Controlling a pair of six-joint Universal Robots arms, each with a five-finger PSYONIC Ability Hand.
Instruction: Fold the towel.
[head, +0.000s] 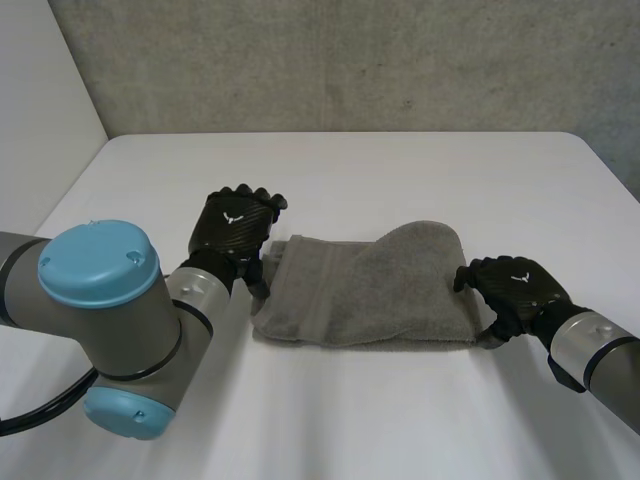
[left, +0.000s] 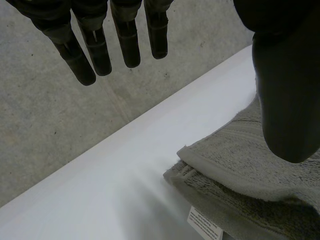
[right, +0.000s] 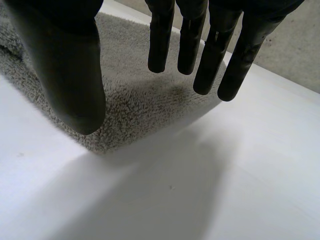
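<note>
White table (head: 400, 160), towel (head: 370, 290) already doubled, layers stacked; another fold likely left. My left hand (head: 232, 225) and right hand (head: 520, 285) flank its ends, fingers straight, gripping nothing.

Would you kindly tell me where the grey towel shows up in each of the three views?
Head view: the towel lies mid-table, between the left hand and right hand.
Left wrist view: its folded corner, with a white label, lies under the thumb.
Right wrist view: its end lies under the fingers.
Shared landmark: the white table.
</note>
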